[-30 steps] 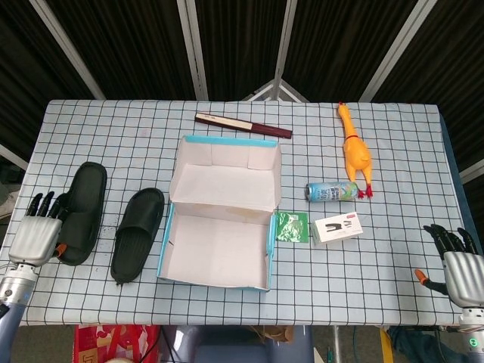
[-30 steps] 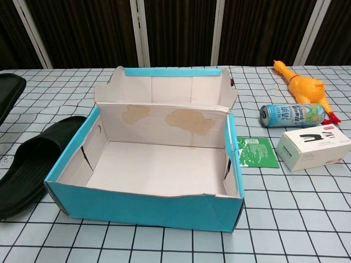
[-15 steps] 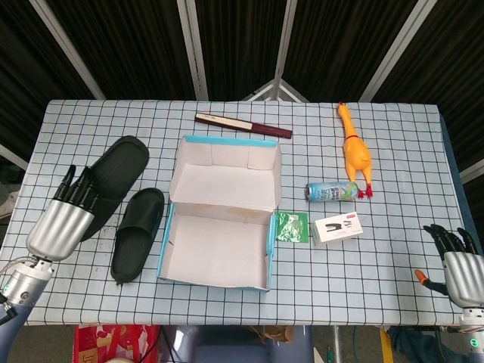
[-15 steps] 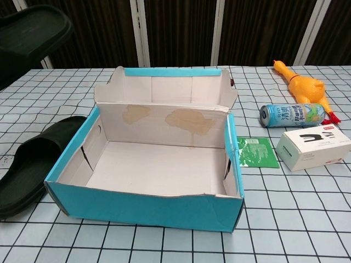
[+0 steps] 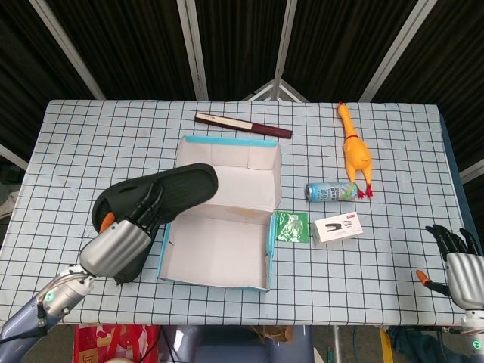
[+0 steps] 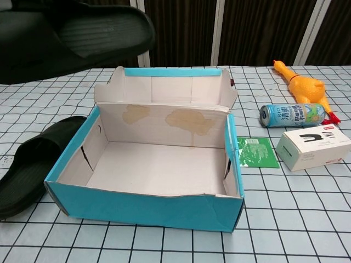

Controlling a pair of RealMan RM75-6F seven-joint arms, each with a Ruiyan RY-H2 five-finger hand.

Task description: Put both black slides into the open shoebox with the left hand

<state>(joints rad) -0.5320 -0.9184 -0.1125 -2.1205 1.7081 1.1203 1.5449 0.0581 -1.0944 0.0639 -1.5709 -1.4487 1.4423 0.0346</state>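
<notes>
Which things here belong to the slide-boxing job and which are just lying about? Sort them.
Job:
- black slide held up by the left hand
- second black slide on the table
- open shoebox
- left hand

Lying about:
- rubber chicken
- drink can
- green packet
- small white box
- folded fan
- right hand, idle

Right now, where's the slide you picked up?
The held slide is in the left hand, raised over the shoebox's left edge; in the chest view it hangs top left.
</notes>
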